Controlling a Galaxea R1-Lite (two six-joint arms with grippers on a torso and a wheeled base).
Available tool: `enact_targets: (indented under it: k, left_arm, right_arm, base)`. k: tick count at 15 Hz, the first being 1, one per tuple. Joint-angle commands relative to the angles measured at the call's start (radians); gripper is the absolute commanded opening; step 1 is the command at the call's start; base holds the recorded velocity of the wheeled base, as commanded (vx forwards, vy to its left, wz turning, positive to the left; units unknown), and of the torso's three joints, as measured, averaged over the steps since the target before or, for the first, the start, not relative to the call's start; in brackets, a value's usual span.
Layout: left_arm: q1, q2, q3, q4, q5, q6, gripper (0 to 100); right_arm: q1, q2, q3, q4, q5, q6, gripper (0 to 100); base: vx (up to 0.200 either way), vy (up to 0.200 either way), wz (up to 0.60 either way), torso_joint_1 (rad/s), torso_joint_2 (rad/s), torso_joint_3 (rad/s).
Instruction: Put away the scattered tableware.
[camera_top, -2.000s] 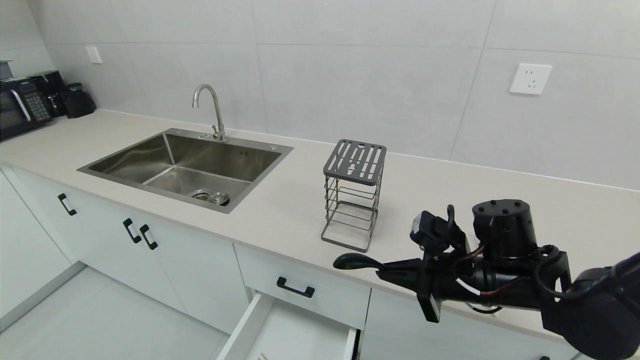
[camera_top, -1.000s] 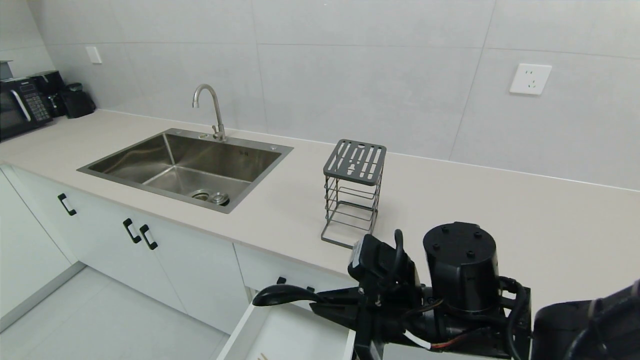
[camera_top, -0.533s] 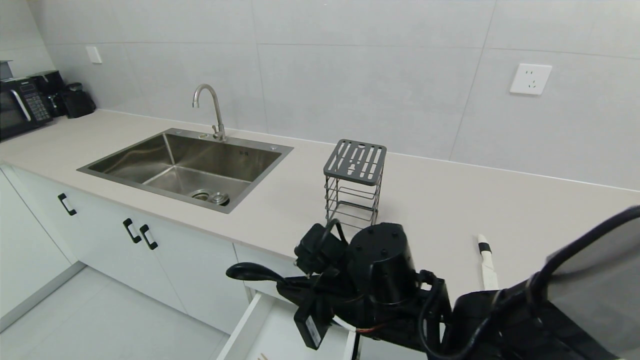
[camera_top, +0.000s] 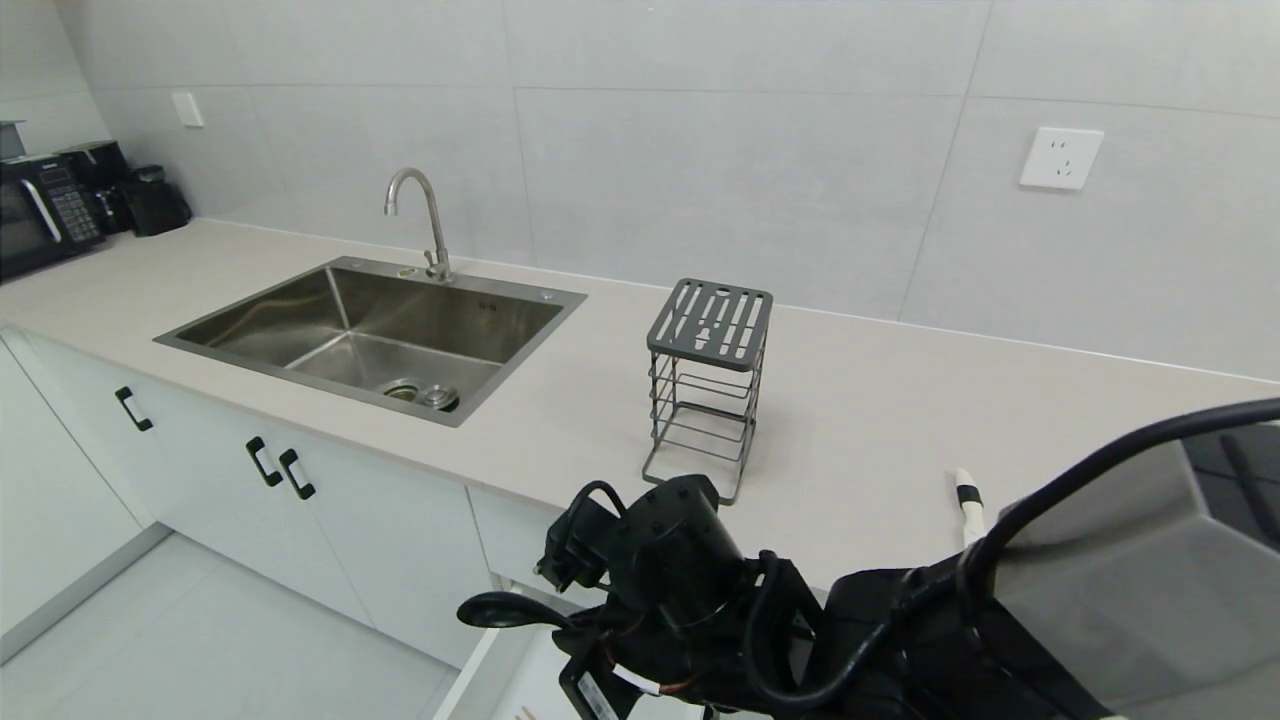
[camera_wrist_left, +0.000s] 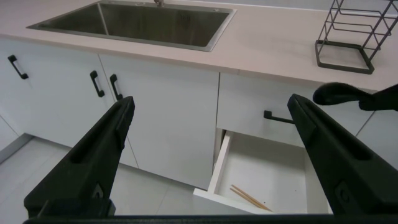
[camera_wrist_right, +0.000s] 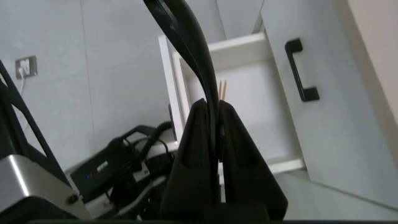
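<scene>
Head view has the right gripper (camera_top: 580, 625) low in front of the counter (camera_top: 880, 420), its fingers pinching the handle of a black spoon (camera_top: 500, 608). The spoon is held in the air, bowl pointing towards the sink (camera_top: 370, 330) side, over the near corner of the open drawer (camera_top: 478, 672). From the right wrist, the two fingers (camera_wrist_right: 198, 134) press on the spoon (camera_wrist_right: 180, 37) from both sides, and beyond it the white drawer (camera_wrist_right: 249, 93) stands pulled out with chopsticks (camera_wrist_right: 222, 87) lying inside (just their tips show past the handle). The left gripper (camera_wrist_left: 210, 102) hangs well apart from the cabinets with its fingers (camera_wrist_left: 93, 162) spread wide and nothing between them. Its camera looks at the drawer (camera_wrist_left: 219, 165) below the counter edge, with the chopsticks (camera_wrist_left: 249, 198) on its floor and the spoon bowl (camera_wrist_left: 339, 93) up beside the drawer front. On the counter a wire rack (camera_top: 708, 385) stands upright to the right of the sink. A white knife (camera_top: 968, 505) with a dark band lies flat further right, near the counter's front edge.
</scene>
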Motion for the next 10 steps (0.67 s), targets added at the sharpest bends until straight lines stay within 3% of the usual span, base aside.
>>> enact_targets:
  k: [1, 8, 10]
  left_arm:
    - [0.0, 0.0, 0.0, 0.0, -0.001, 0.0, 100]
    - [0.0, 0.0, 0.0, 0.0, 0.001, 0.0, 100]
    - [0.0, 0.0, 0.0, 0.0, -0.001, 0.0, 100]
  right_arm:
    - [0.0, 0.018, 0.014, -0.029, 0.0, 0.008, 0]
    - [0.021, 0.035, 0.086, -0.029, -0.002, -0.035, 0]
    - [0.021, 0.034, 0.084, -0.029, -0.002, -0.052, 0]
  base:
    - [0.0, 0.0, 0.0, 0.0, 0.0, 0.0]
    - [0.0, 0.0, 0.0, 0.0, 0.0, 0.0]
    - [0.0, 0.0, 0.0, -0.129, 0.25, 0.127]
